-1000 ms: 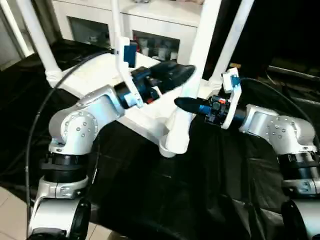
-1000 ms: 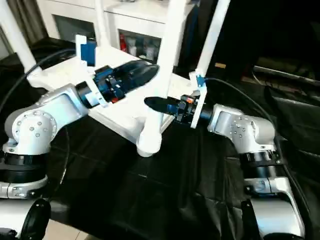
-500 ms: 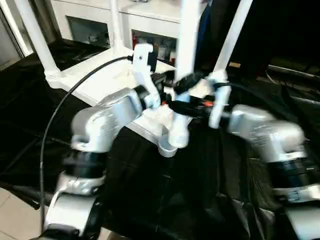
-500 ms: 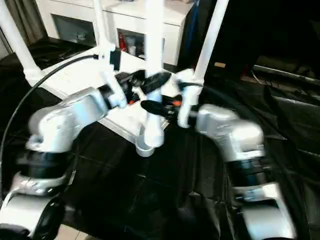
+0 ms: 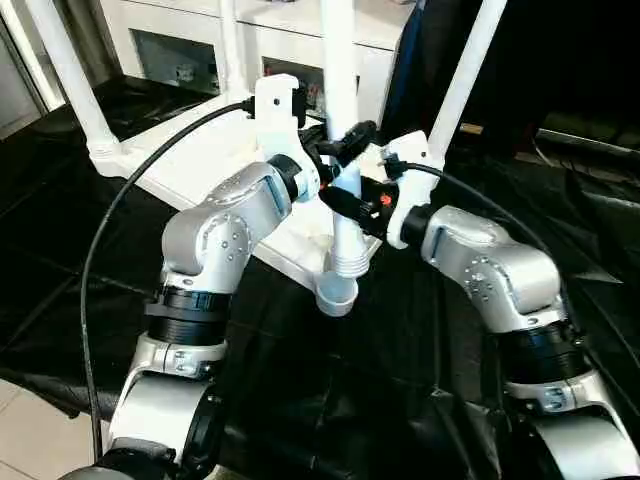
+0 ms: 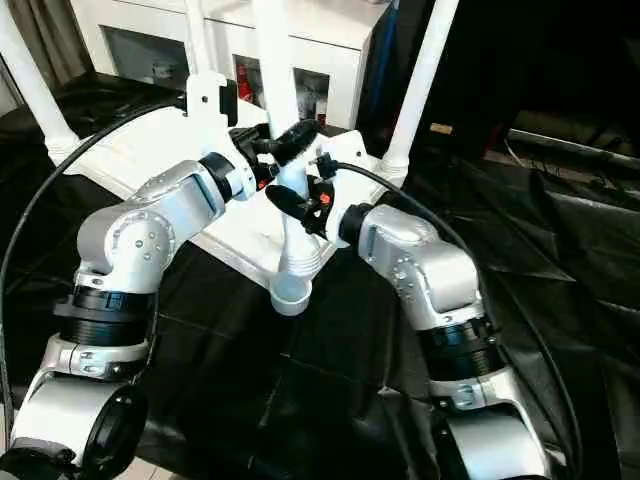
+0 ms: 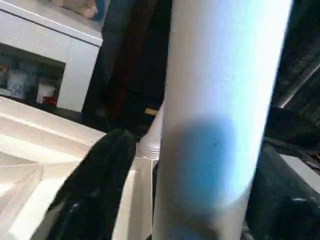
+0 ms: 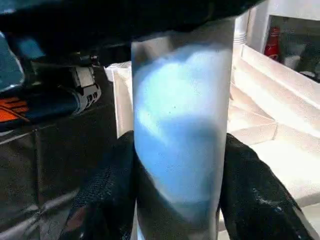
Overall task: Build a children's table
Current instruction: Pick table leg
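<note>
Left eye view, frame centre: the right gripper clamps the upright leg, and the left is still closing its fingers around it, above the tabletop's corner socket. Uneven pushing could tilt it, jamming the flared end.

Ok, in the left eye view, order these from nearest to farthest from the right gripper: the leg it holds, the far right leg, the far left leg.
1. The held leg, between the right gripper fingers, at the near corner.
2. The far right leg, upright behind the right arm.
3. The far left leg, at the tabletop corner on the left.
</note>
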